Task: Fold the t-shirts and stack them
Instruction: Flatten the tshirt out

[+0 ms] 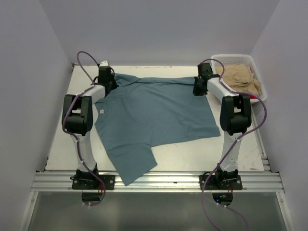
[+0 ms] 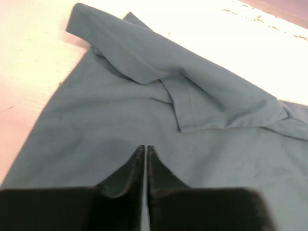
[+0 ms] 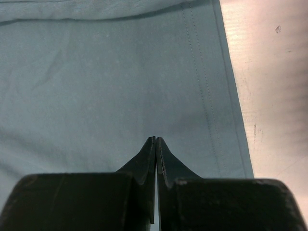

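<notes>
— How many shirts?
— Two. One large dusty teal-blue cotton t-shirt (image 1: 154,115) lies spread on the white table (image 1: 192,154), one end reaching the near edge. One crumpled tan shirt (image 1: 240,77) sits in the single white plastic mesh basket (image 1: 233,57) at the far right corner.
— And the grippers?
— The left gripper (image 2: 145,148) is at the teal shirt's far left, by a folded-over sleeve. The right gripper (image 3: 155,139) is by its far right hem. Both have their fingers pressed together over the cloth.

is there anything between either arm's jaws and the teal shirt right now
Nothing visible. In both wrist views the shut jaws sit right at the teal t-shirt, with only its cloth ahead of them. The white basket stands off to the right.
</notes>
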`<state>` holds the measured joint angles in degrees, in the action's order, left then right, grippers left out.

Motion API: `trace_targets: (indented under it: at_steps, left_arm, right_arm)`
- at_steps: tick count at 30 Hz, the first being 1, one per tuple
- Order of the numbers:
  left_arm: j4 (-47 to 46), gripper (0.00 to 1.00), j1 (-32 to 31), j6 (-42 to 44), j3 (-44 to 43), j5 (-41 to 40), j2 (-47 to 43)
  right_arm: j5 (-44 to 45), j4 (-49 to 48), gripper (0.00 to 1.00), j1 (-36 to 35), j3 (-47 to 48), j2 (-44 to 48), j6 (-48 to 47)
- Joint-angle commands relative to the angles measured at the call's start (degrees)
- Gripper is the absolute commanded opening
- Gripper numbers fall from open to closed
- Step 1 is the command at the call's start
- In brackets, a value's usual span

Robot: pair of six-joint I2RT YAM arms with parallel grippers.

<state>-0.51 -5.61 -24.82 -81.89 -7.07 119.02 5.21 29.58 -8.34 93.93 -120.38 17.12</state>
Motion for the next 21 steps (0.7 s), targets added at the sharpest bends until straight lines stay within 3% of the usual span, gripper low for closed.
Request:
trace_targets:
  at_steps: [1,2,5,8,12,21]
  left_arm:
    - [-2.13,0.15,1.56,0.65,-3.16,-0.22,-2.13]
    - [0.31,0.3,2.26,0.21,-5.02,-0.31,-0.13]
    - [6.13,0.43,3.76,-2.25,-11.7,1.17,4.36]
    - [3.08,0.5,5.51,-4.71,-12.07,3.28,5.34]
    - [-4.84,0.55,8.5,-9.62,-9.26,8.11,6.04]
    - [-8.45,0.55,10.44,-14.9,-9.96,9.97,10.26]
  right_arm:
    - [0.77,0.39,0.0,-0.01,2.22,2.96,0.28]
    - [0.24,0.47,0.0,-0.01,2.4,2.87,0.36]
    - [0.06,0.48,0.0,-0.01,2.66,2.69,0.36]
    - [-0.03,0.56,0.0,-0.01,2.4,2.69,0.1]
    - [0.32,0.56,0.0,-0.01,1.52,2.87,-0.25]
    - [1.2,0.65,0.0,-0.01,0.64,2.69,-0.69]
